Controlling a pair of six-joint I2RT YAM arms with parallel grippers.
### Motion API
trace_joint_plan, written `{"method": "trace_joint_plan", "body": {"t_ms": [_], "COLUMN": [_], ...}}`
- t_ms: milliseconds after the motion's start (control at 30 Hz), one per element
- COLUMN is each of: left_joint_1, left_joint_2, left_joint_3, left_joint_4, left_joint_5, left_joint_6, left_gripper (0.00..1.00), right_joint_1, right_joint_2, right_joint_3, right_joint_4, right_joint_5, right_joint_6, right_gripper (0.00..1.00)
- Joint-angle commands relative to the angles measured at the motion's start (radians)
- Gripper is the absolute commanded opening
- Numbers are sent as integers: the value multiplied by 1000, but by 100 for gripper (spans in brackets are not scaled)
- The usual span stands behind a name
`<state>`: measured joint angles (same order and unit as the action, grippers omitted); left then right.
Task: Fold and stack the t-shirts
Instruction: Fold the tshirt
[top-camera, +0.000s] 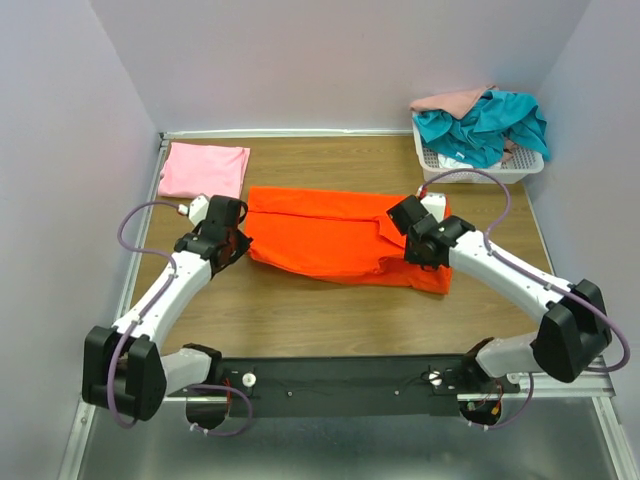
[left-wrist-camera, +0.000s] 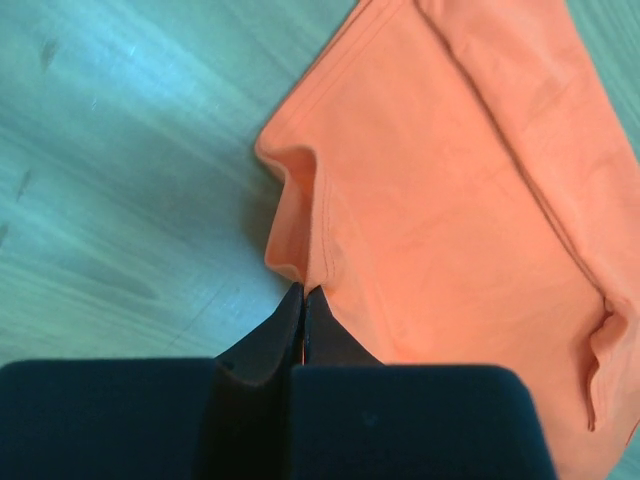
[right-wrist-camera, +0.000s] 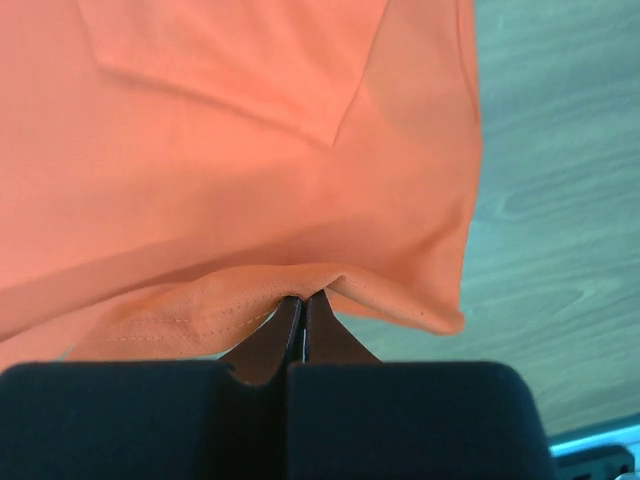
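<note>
I had both hands pinched shut on the orange t-shirt (top-camera: 330, 235), which lay spread across the middle of the table (top-camera: 300, 310): the left hand (left-wrist-camera: 303, 295) on its left edge, the right hand (right-wrist-camera: 303, 300) on a lifted hem at its right end. The light pink t-shirt (top-camera: 205, 168) lay folded at the far left; the teal t-shirt (top-camera: 490, 125) and peach-pink t-shirt (top-camera: 450, 100) were heaped in the basket (top-camera: 435, 165).

One camera sits high up at the near edge and looks down on the whole table (top-camera: 300, 310). The two wrist cameras look down from very close. All three see the orange shirt (top-camera: 330, 235), each wrist camera at a different end.
</note>
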<state>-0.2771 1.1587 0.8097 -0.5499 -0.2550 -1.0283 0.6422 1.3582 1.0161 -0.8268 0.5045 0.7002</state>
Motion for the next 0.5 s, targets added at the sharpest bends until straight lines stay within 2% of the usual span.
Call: {"method": "trace_joint_plan", "body": {"t_ms": [0,467], "left_joint_1": [3,42], "left_joint_2": [67,289], "left_joint_3": [58,239], "left_joint_4": [37,70], "left_joint_5": [-55,-75], "left_joint_6": [39,92], "left_gripper": [0,0], "right_joint_1": [-50,-168], "right_joint_2": [47,245], "right_joint_3": [73,265], "right_joint_4": [90,181], "right_joint_5": [63,14], "right_joint_6": [-96,-245], "right_gripper": [0,0]}}
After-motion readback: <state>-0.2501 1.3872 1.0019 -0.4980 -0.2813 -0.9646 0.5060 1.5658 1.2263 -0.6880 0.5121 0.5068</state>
